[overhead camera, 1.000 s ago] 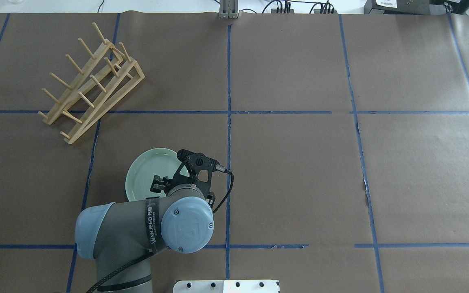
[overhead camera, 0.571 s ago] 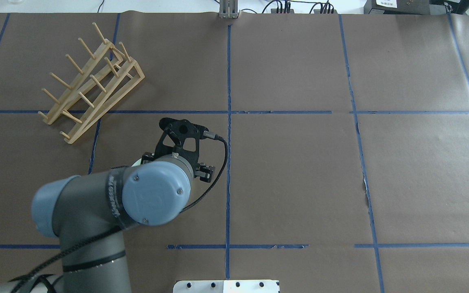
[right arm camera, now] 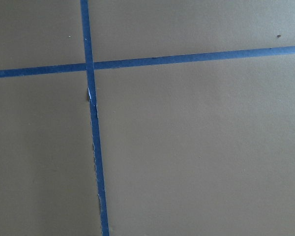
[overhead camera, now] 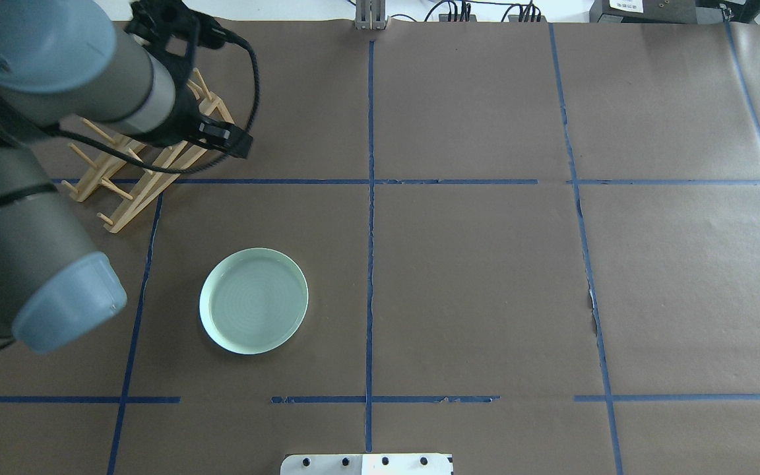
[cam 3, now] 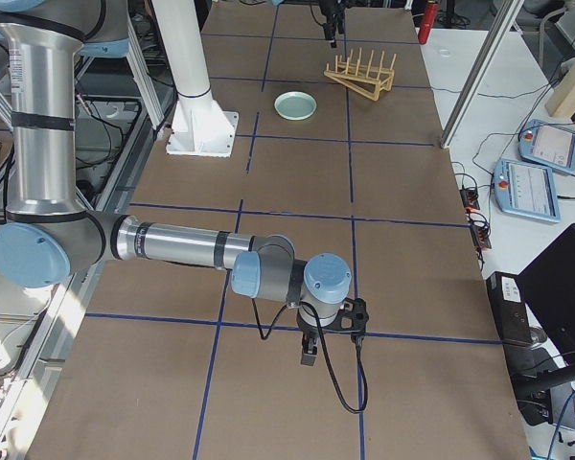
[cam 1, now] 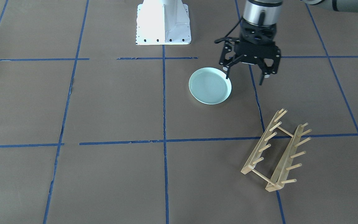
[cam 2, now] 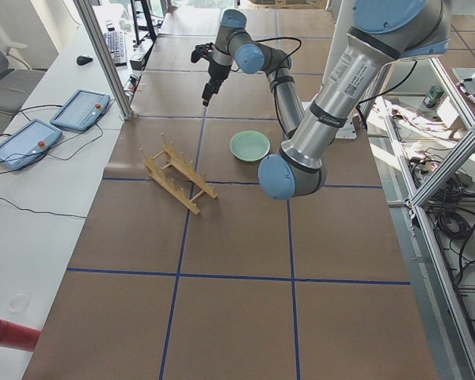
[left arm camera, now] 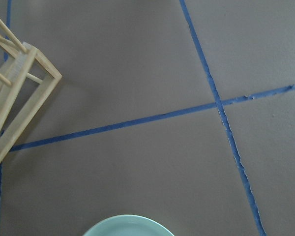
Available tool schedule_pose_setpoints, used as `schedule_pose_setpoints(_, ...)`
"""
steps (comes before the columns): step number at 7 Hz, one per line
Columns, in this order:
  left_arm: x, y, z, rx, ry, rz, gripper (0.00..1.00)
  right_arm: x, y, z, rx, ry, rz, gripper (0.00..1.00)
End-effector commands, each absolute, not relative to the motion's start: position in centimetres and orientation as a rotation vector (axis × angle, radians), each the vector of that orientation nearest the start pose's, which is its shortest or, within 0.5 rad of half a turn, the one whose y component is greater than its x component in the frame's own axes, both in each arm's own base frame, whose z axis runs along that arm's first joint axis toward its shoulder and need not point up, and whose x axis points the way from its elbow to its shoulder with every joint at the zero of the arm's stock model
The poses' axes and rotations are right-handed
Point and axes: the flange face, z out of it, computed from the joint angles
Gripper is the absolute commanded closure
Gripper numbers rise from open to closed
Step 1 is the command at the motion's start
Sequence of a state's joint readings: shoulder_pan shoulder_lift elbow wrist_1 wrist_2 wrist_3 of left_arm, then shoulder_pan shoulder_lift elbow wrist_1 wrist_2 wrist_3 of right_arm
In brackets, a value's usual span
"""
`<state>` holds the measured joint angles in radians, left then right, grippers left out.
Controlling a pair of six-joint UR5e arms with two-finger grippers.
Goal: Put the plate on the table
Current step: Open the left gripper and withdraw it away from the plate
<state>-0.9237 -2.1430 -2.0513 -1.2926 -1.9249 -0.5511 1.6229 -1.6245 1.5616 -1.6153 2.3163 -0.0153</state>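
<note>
The pale mint-green plate (cam 1: 210, 85) lies flat on the brown table, apart from the rack; it also shows in the overhead view (overhead camera: 254, 301) and as a rim at the bottom of the left wrist view (left arm camera: 128, 227). My left gripper (cam 1: 245, 79) is open and empty, raised high above the table, away from the plate on the rack side. My right gripper (cam 3: 311, 353) shows only in the exterior right view, low over the table far from the plate; I cannot tell whether it is open or shut.
The light wooden peg rack (cam 1: 275, 152) stands near the plate, partly hidden by my left arm (overhead camera: 57, 66) in the overhead view. The white robot base (cam 1: 163, 23) is at the table's robot-side edge. Blue tape lines cross the brown paper.
My left gripper was low over the plate. It has let go, risen and moved away toward the rack. The plate now lies uncovered on the table.
</note>
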Motion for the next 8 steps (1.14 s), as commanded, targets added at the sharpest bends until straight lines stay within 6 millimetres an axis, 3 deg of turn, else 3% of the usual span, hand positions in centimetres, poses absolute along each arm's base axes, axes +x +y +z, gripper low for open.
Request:
schedule_pose_setpoints(1,10.7,-57.0,26.8,0.392,0.67,0.248,0.0,9.0,-45.6,69.5,-0.077,-0.748,0.075,0.0)
schedule_pose_setpoints(3,1.3,-57.4,39.6,0.256,0.755,0.277,0.0,9.0,-45.6,69.5,-0.077,-0.748,0.075,0.0)
schedule_pose_setpoints(5,-5.7,-56.3,51.3,0.157,0.736,0.271,0.0,9.0,-45.6,69.5,-0.077,-0.748,0.075,0.0)
schedule_pose_setpoints(6,-8.1,-55.1,56.9,0.117,0.74,0.231,0.0,9.0,-45.6,69.5,-0.077,-0.748,0.075,0.0)
schedule_pose_setpoints(7,-8.8,-53.2,62.9,0.102,0.742,0.21,0.0,9.0,-45.6,69.5,-0.077,-0.748,0.075,0.0)
schedule_pose_setpoints(8,-8.6,-51.9,65.8,0.107,0.741,0.189,0.0,9.0,-45.6,69.6,-0.079,-0.748,0.076,0.0)
